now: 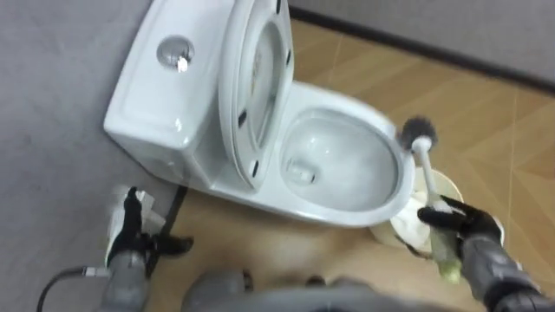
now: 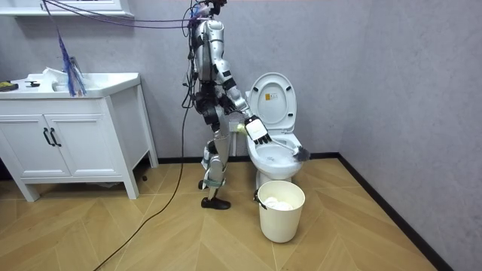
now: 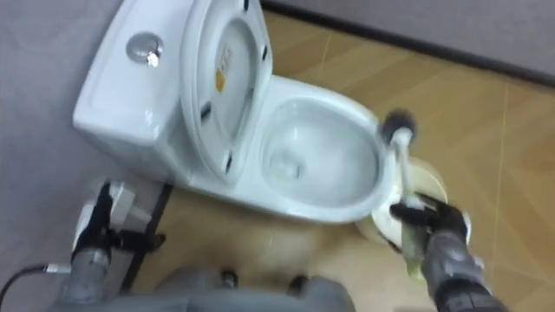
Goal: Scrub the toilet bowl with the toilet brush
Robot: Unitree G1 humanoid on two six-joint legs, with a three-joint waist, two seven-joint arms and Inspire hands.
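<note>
Toilet brush (image 1: 425, 169) is in R hand (image 1: 460, 221), fingers wrapped round the handle, w/ dark bristle head at the toilet bowl's (image 1: 347, 212) front rim. L hand (image 1: 130, 221) hangs low beside bowl's tank end, fingers loose, holding nothing. White bin (image 2: 282, 222) stands just in front of bowl, under the brush. Seat + lid (image 1: 256, 78) are raised behind bowl, against tank (image 1: 156, 104) w/ flush button (image 1: 175, 52).

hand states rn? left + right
Left hand: open, holding nothing; it hangs low beside the toilet.
Right hand: closed on the toilet brush handle.
</note>
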